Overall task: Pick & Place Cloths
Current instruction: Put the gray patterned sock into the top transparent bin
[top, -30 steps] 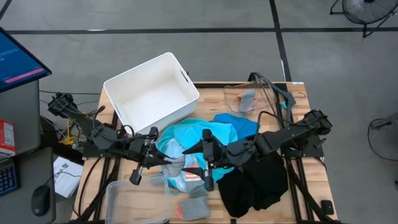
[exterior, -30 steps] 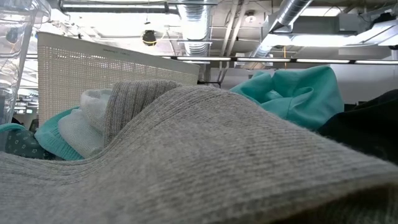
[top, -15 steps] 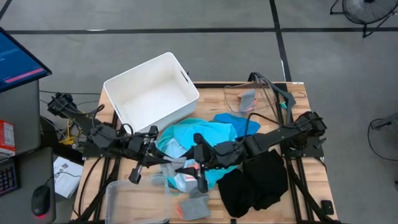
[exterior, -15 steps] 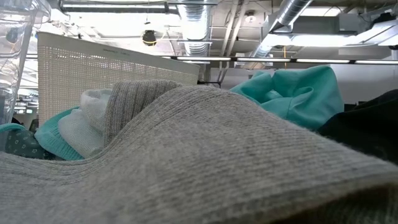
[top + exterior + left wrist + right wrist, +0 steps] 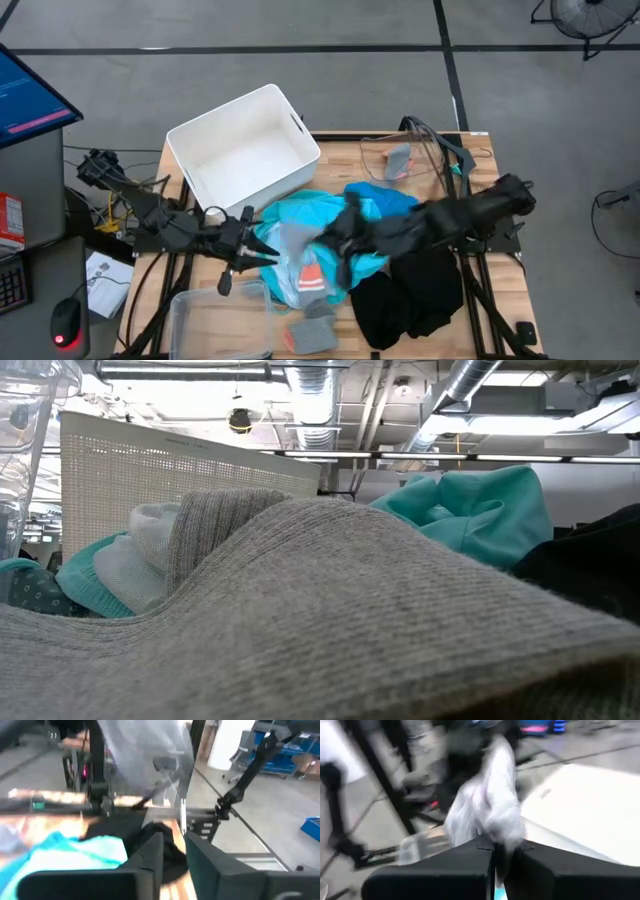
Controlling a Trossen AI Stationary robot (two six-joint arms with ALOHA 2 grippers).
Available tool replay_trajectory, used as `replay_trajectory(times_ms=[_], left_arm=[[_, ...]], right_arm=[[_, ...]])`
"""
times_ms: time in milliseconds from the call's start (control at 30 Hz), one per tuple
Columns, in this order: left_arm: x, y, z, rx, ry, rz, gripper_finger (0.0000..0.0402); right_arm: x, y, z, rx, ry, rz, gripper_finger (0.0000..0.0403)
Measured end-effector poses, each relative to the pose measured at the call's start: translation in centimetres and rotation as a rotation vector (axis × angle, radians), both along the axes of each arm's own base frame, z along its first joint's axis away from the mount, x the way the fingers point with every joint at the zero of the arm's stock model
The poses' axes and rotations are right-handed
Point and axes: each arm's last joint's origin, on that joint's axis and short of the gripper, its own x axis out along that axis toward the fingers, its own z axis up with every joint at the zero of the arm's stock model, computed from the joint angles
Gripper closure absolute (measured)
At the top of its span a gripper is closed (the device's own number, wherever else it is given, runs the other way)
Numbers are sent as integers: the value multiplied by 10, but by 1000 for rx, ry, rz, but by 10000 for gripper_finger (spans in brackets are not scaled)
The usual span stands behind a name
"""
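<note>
Your biggest pieces are the large black clothes [image 5: 410,295], heaped at 5 o'clock on the counter [image 5: 470,145]. Just beside them, at the centre, lies the crumpled turquoise shirt [image 5: 320,215], with a blue shirt [image 5: 385,195] touching it at 2 o'clock.

Your right gripper [image 5: 335,232] is over the turquoise shirt. The right wrist view shows what the high view blurs: its fingers [image 5: 470,865] are pressed together, pinching a limp pale grey-white cloth [image 5: 490,815] that hangs above the pile.

Your left gripper [image 5: 235,265] is at 8 o'clock of the pile. In the left wrist view its fingers [image 5: 150,857] stand spread with nothing between them, and the black clothes and turquoise shirt lie beyond.

A grey-and-orange sock [image 5: 310,335] lies at 6 o'clock.

The white bin [image 5: 243,150] sits at 11 o'clock, touching the turquoise shirt. One clear tub [image 5: 215,320] is at 7 o'clock, and another [image 5: 430,160] at 1 o'clock holds a small grey sock [image 5: 398,160].

In the low view, a ribbed grey fabric [image 5: 320,620] fills the foreground and blocks nearly everything. The turquoise shirt and the bin's perforated wall rise behind it.
</note>
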Motion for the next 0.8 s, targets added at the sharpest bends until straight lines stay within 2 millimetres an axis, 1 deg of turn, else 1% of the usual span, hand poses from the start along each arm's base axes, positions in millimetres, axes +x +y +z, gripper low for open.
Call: replay_trajectory(times_ms=[33,100,200,300,367,400,500,567,633,800], left_arm=[[-1,0,-1,-12,13,12,313],[-2,-1,-3,-41,39,34,289],[-4,-4,-6,-111,71,47,263],[-2,-12,-10,-177,97,38,254],[-2,-22,-12,-216,105,-7,256],[-2,-26,-10,-250,89,-45,259],[-2,-39,1,-340,-5,-155,271],[-4,-45,10,-360,-93,-217,280],[-7,-50,19,-366,-192,-272,286],[-19,-52,45,-384,-460,-319,289]], right_arm=[[-11,-7,8,-8,25,-36,400],[-23,-20,18,-18,57,-118,401],[-43,-44,22,-61,145,-282,401],[-68,-76,25,-32,208,-440,402],[-80,-97,25,-21,258,-541,402],[-85,-107,22,-18,296,-585,402],[-98,-133,16,5,404,-691,402],[-104,-148,11,-9,484,-750,402],[-103,-164,3,-35,543,-788,402],[-101,-195,-17,21,682,-769,403]])
